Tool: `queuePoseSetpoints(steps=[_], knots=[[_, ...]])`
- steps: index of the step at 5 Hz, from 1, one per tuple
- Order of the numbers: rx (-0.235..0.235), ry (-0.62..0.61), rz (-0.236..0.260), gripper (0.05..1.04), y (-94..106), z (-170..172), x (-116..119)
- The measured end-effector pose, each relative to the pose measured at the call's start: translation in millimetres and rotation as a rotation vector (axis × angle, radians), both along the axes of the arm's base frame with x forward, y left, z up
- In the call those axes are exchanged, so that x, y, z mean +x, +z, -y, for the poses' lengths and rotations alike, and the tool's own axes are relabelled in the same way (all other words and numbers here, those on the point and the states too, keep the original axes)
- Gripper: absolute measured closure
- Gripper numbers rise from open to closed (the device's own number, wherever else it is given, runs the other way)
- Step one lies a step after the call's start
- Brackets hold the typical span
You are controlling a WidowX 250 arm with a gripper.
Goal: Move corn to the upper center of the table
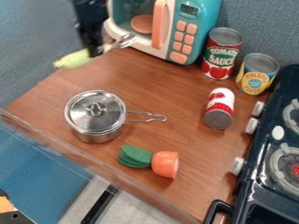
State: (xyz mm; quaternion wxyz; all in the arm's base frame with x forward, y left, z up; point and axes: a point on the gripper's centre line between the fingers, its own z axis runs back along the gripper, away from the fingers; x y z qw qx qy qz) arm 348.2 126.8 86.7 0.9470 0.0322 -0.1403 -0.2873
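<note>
At the upper left, the black gripper (93, 51) hangs down in front of the microwave's left side. It is shut on the corn (74, 59), a pale yellow-green piece that sticks out to the left and lies across the gripper. The corn's middle is hidden behind the gripper, and its other end points right, by a small shiny metal piece (123, 40). Both are at the upper left edge of the brown table (175, 98); the corn is held clear of the surface.
A lidded metal pot (96, 113) stands at left, handle pointing right. Below are an orange toy vegetable (165, 164) and green leaves (134, 156). A toy microwave (192, 26) and two upright cans (221, 54) (257, 74) are behind; another can (219, 109) and the stove (262, 175) are right.
</note>
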Motion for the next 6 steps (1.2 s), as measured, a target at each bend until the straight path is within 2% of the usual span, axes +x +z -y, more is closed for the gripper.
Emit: queuePoseSetpoints(steps=[1,2,3,4,5,6], knots=[[0.023,-0.250,0.058,0.757,28.9,30.9,24.8],[0.037,-0.500,0.063,0.757,23.5,56.9,44.4],[0.046,-0.644,0.045,0.757,6.2,65.7,60.4],[0.063,-0.748,0.026,0.757,-16.6,75.0,73.0],[0.093,-0.802,0.065,0.757,-21.2,82.6,80.3],[0.098,-0.824,0.063,0.757,-37.3,90.9,85.3]])
